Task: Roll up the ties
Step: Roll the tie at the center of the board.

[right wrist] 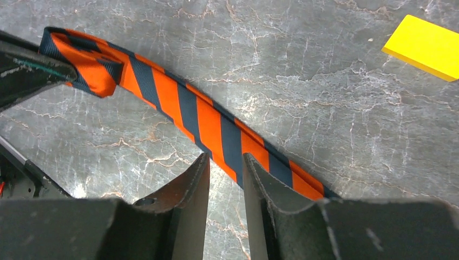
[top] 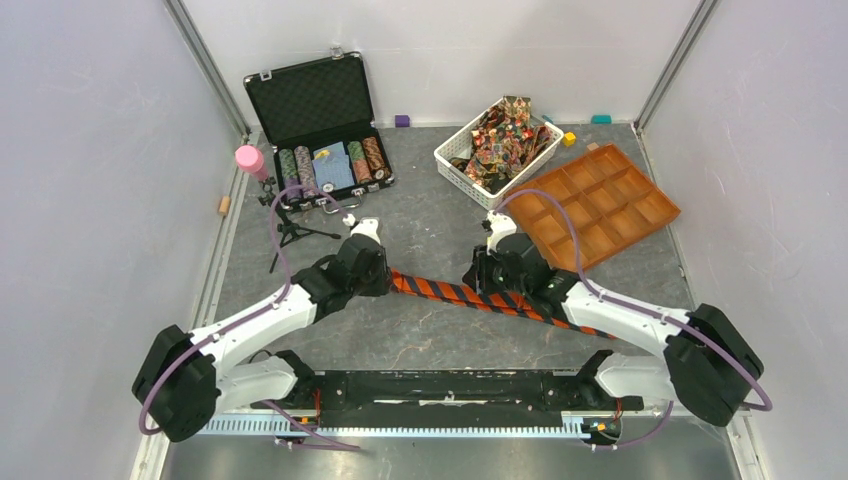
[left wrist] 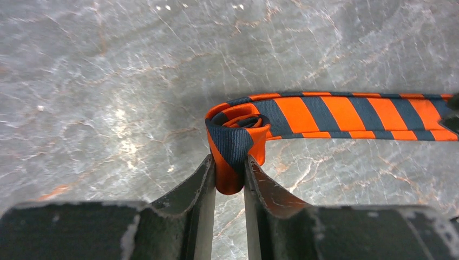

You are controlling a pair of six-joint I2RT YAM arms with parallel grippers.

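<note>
Scene: two robot arms meet over a grey stone-look table (top: 430, 340), a necktie stretched between them.
Striped tie: the orange-and-dark striped tie (top: 450, 292) lies flat across the middle of the table. It runs from the left arm's fingers to the right and passes under the right arm.
Rolled end: the left wrist view shows the tie's end curled over on itself in a small loose coil (left wrist: 238, 122), with the rest trailing off to the right.
Left gripper: the left gripper (left wrist: 230, 169) pinches the curled end, one finger pressed against each side of the doubled cloth.
Right gripper: the right gripper (right wrist: 226, 165) sits further along the tie, its fingers a narrow gap apart over the near edge. They do not nip the cloth.
Other ties: a heap of patterned ties (top: 505, 130) in red, gold and brown fills a white basket (top: 450, 160) at the back of the table.
Beside the basket: an orange tray (top: 600, 205) divided into compartments lies just to its right.
Back left: an open black case (top: 310, 100) holds rows of poker chips (top: 330, 165).
Small item: a yellow block (right wrist: 427, 46) rests on the table, well apart from the striped tie.
</note>
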